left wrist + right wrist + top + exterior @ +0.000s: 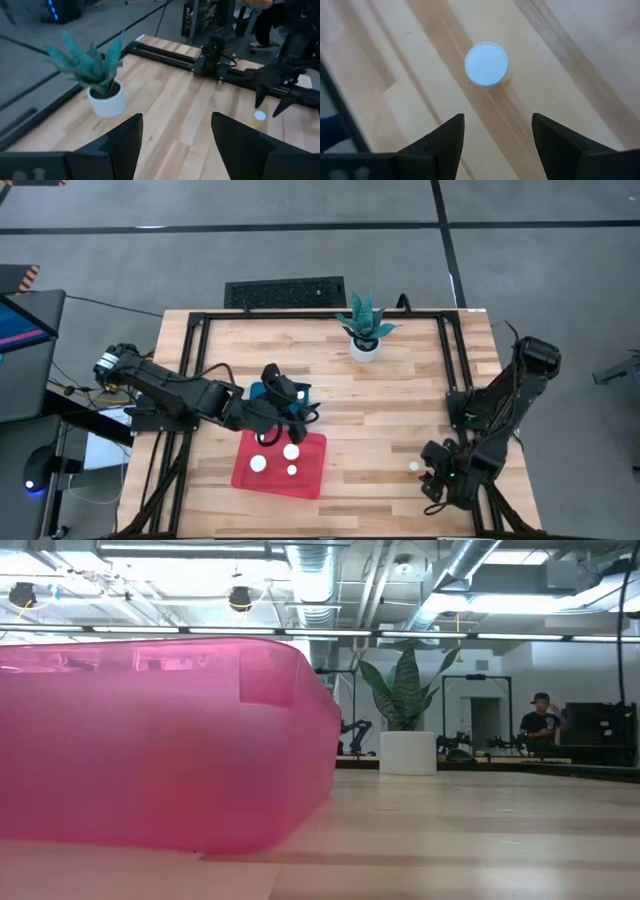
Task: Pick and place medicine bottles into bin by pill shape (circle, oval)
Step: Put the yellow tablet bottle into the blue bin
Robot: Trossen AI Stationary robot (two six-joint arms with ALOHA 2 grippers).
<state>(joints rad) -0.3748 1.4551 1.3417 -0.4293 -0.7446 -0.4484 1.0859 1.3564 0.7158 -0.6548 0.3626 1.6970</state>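
A small bottle with a white cap (486, 63) stands upright on the wood table near the right edge; it also shows in the high view (413, 466) and in the left wrist view (259, 115). My right gripper (497, 120) is open and empty, pointing down just to the near right of that bottle (432, 480). Four white-capped bottles (291, 451) lie in the pink bin (312, 480). My left gripper (300, 412) is open and empty (175, 120), held over the pink bin's far edge.
A blue bin (262, 391) is mostly hidden under my left arm. A white pot with a green plant (365, 345) stands at the far middle. A black frame (455, 370) runs along the table's sides. The pink bin fills the low view's left (150, 740). A person (540, 720) is far behind.
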